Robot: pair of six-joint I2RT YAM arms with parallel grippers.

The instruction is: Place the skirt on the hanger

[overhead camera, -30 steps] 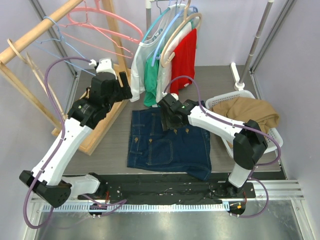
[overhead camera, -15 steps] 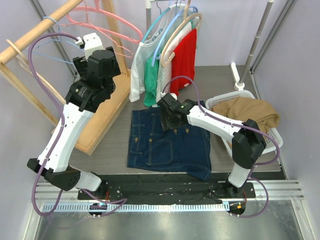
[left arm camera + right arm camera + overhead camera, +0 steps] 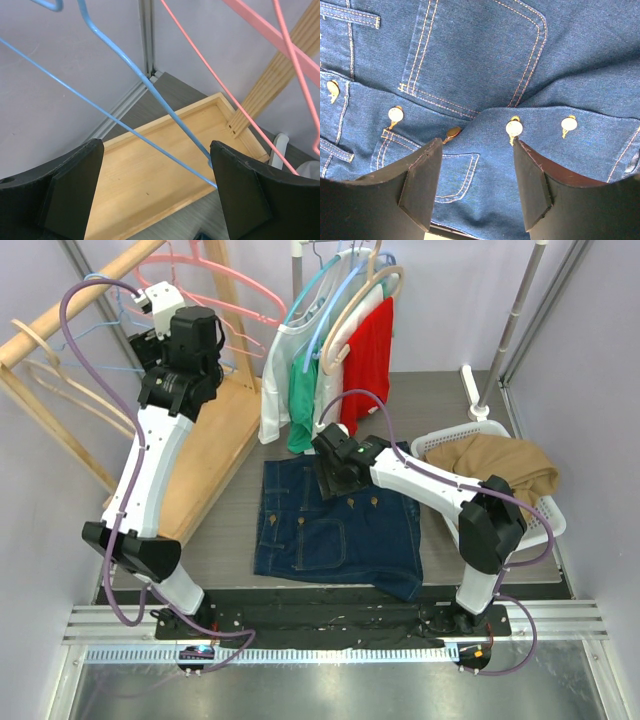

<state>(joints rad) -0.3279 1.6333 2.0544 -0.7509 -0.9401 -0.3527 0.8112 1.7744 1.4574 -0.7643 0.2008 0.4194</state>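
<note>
We see the skirt (image 3: 335, 525) lying flat on the table (image 3: 228, 535), well apart from the left gripper (image 3: 157, 172). That gripper is raised beside the wooden rack (image 3: 212, 452), jaws spread wide, with a blue hanger (image 3: 172, 116) crossing the gap between them. The right gripper (image 3: 477, 175) hangs just over the skirt's buttoned upper part, jaws spread, pinching nothing.

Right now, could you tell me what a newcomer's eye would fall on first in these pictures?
The blue denim skirt lies flat mid-table, with the right gripper open over its row of buttons. At the back left, the left gripper is raised, open at a thin blue hanger on the wooden rack; a bright red garment hangs behind the skirt.
</note>
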